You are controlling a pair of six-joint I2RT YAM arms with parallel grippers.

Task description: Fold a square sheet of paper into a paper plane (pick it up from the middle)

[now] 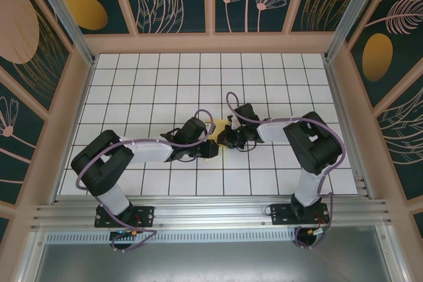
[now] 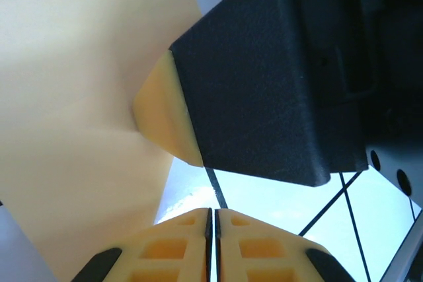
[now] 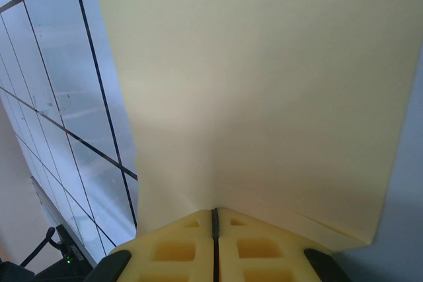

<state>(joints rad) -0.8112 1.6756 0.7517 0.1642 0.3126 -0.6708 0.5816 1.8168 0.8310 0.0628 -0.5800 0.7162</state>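
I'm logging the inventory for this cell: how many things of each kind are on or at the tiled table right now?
Pale-yellow square sheet of paper: 1
Robot arms, the left arm and the right arm: 2
Total: 3

The left arm [image 1: 142,150] and right arm [image 1: 291,129] nearly meet mid-bench [image 1: 165,77]. The left fingers [image 2: 175,246] are slightly open. The right fingers [image 3: 175,249] clamp the square sheet of paper [image 3: 264,97].

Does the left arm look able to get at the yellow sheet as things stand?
Probably yes: the sheet is right beside the slightly open left gripper; the right gripper, clamped on it, leaves that side free.
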